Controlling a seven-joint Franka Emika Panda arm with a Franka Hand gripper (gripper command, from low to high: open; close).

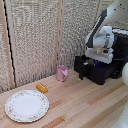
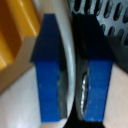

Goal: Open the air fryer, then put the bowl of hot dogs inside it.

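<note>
Tool (image 1: 93, 61) is down over the pulled-out drawer (image 1: 89, 69) of the air fryer (image 1: 111, 59), hanging under the white arm (image 1: 102, 36) at the exterior view's right. From that camera the fingers are too small and shadowed to read, and I can only just make out a speck of orange at the drawer's top, possibly the hot dogs (image 1: 89, 62).

Switch to the wrist view and it gets clear: two blue fingertips (image 2: 49, 65) fill the picture, pressed in on a thin white rim running between them. That rim looks like the wall of the bowl (image 2: 70, 55), so the tool is pinching the bowl by its edge. Yellow-orange pieces show on one side of the fingers, the hot dogs again (image 2: 11, 35). On the other side there is a dark slotted grille (image 2: 102, 22), which I take for the inside of the drawer, though the picture is blurred and very close.

So the bowl sits at the open drawer, in the tool's grip; whether it rests on the drawer floor I cannot tell.

Only the exterior view shows the rest. A pink cup (image 1: 62, 73) stands on the wooden counter (image 1: 85, 102) just beside the drawer. One lone sausage piece (image 1: 42, 87) lies further toward the exterior view's left. Near it sits a large floral-rimmed plate (image 1: 27, 105), close to the front edge. Pale woven panels (image 1: 40, 35) stand behind it all.
</note>
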